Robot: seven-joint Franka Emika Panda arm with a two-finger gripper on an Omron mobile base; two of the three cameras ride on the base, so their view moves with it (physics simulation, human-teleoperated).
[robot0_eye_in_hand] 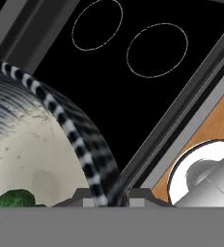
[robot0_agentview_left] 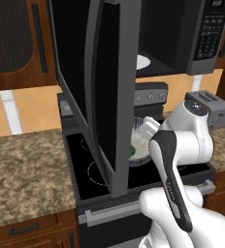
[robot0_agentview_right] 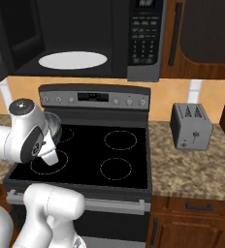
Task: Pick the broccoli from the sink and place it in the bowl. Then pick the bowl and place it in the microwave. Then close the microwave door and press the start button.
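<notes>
My claw (robot0_eye_in_hand: 109,195) grips the rim of the ribbed blue-grey bowl (robot0_eye_in_hand: 41,144), the small bright green broccoli (robot0_eye_in_hand: 15,198) inside, above the black stovetop (robot0_agentview_right: 100,150). The black over-range microwave (robot0_agentview_right: 75,34), wide dark glass door (robot0_agentview_left: 104,87) swung open, lies above and ahead.

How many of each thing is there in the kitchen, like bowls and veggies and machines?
Bowl: 1
Broccoli, inside the bowl: 1
Microwave, door open: 1
Toaster: 1
Stove: 1
Total: 5 things
</notes>
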